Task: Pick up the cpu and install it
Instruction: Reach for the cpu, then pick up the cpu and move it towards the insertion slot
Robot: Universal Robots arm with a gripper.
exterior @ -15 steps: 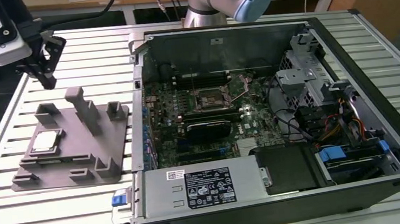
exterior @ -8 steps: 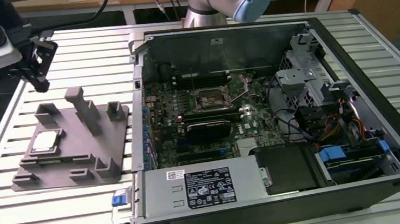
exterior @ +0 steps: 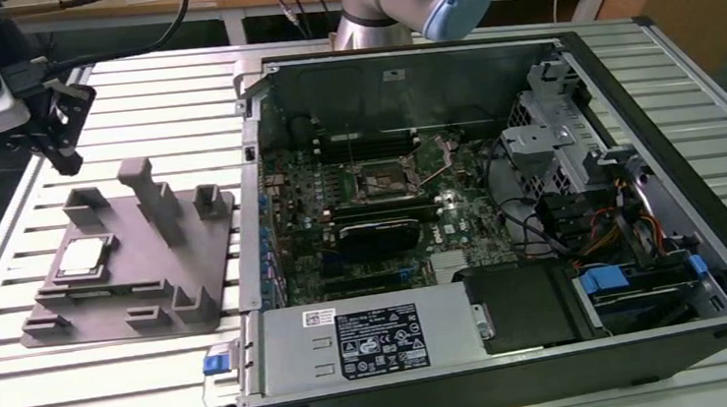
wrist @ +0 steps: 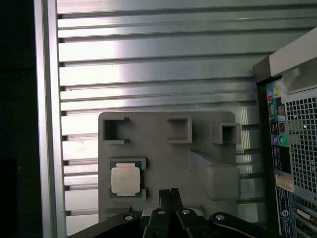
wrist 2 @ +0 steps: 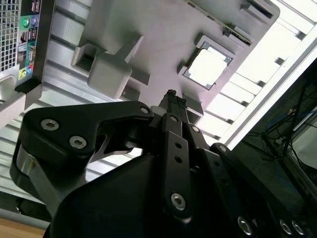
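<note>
CPU [exterior: 83, 259] in fixture, gripper [exterior: 68, 162] empty

CPU lies flat in a recess of the grey fixture block [exterior: 141, 218] on the slatted table [exterior: 130, 96], at the exterior view's left of the open computer case [exterior: 249, 164]. Gripper hangs above the block, not touching CPU. Fingers [wrist: 171, 192] are pressed together, holding nothing.

My gripper [wrist: 171, 191] hides the fixture block [wrist: 163, 151] edge beneath it. The computer case [wrist: 297, 124] beside it is cut off.
</note>
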